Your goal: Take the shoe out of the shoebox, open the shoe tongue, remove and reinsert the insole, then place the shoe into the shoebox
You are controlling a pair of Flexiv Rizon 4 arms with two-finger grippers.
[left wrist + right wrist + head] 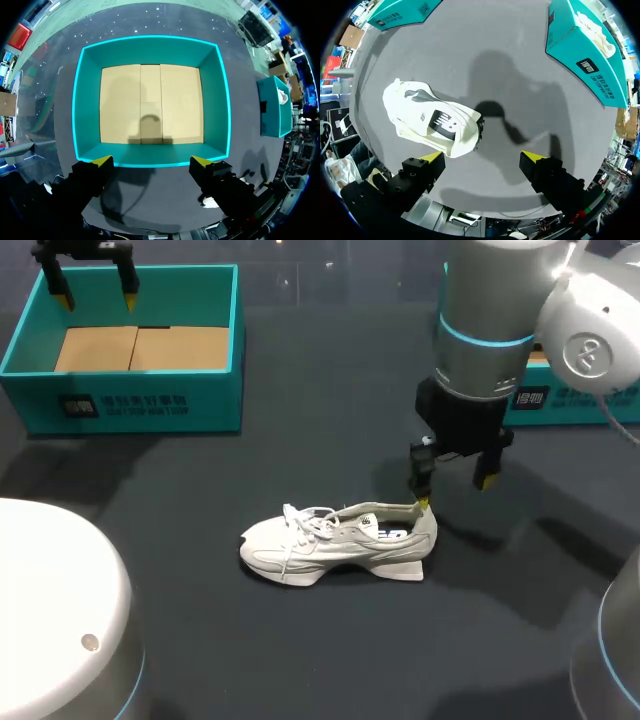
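A white lace-up shoe (340, 540) sits upright on the dark table, toe to the left; the right wrist view shows it (435, 120) the same way. My right gripper (455, 490) hangs open above its heel. Both yellow fingertips are well above the heel collar and nothing is between the fingers (484, 157). The teal shoebox (215, 390) stands at the back left, with only its cardboard floor inside (150, 39). My left gripper (95, 295) is open above the box's near rim (151, 161).
A second teal box (560, 400) stands at the back right, partly hidden by my right arm; it holds something white (585, 50). Bare dark tabletop lies between the shoe and the boxes.
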